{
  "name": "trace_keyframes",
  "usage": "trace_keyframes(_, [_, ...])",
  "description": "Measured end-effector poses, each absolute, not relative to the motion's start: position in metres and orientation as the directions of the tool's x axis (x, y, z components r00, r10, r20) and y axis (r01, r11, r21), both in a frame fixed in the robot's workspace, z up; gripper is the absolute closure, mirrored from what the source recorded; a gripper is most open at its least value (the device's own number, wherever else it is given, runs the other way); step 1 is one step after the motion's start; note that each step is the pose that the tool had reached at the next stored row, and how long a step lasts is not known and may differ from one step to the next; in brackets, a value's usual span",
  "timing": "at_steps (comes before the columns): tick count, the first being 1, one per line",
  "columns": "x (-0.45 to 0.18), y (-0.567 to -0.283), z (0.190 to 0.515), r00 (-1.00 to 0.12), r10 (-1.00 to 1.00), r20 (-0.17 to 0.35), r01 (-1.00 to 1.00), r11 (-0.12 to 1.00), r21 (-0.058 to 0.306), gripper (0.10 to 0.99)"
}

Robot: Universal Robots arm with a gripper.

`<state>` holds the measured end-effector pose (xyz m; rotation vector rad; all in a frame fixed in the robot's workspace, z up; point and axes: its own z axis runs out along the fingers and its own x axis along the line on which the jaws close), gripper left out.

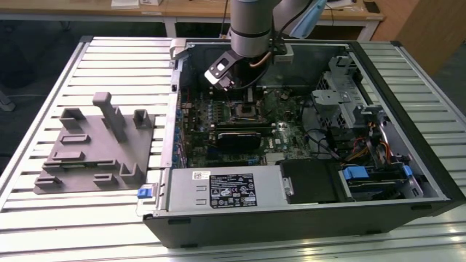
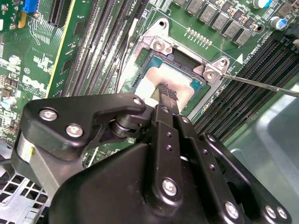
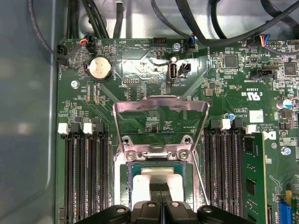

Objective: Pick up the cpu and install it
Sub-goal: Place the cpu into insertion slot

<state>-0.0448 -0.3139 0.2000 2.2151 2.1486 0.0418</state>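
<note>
The gripper [image 3: 161, 186], fingers drawn together, rests its tips on the cpu [image 3: 144, 179], which lies in the socket [image 2: 156, 44] below the raised plate [image 3: 161, 99], so seating seems the step in hand, and drawing away calls for a straight lift that leaves the chip unshifted.

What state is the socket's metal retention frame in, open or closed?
Open. In the first wrist view the metal frame is hinged up, away from the cpu, whose pale top lies uncovered.
</note>
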Motion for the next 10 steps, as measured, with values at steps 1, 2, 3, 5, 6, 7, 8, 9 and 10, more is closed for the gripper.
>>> trace_keyframes(1, [-0.0448,-0.3139,0.1998,0.031,0.999,-0.019,0.998,-0.030,0.058,0.980])
trace_keyframes(2, [-0.0449,-0.3139,0.1996,0.031,0.999,-0.019,0.998,-0.030,0.058,0.980])
trace_keyframes(3, [-0.0449,-0.3140,0.1993,0.031,0.999,-0.020,0.998,-0.030,0.058,0.980])
trace_keyframes(5, [-0.0448,-0.3139,0.1992,0.031,0.999,-0.019,0.998,-0.030,0.058,0.980])
trace_keyframes(6, [-0.0448,-0.3139,0.1991,0.031,0.999,-0.019,0.998,-0.030,0.058,0.980])
trace_keyframes(7, [-0.0448,-0.3139,0.1990,0.031,0.999,-0.019,0.998,-0.030,0.058,0.980])
trace_keyframes(8, [-0.0448,-0.3139,0.1990,0.031,0.999,-0.019,0.998,-0.030,0.059,0.980])
trace_keyframes(9, [-0.0448,-0.3139,0.1990,0.031,0.999,-0.019,0.998,-0.030,0.059,0.980])
trace_keyframes(10, [-0.0448,-0.3138,0.1993,0.031,0.999,-0.019,0.998,-0.030,0.059,0.980])
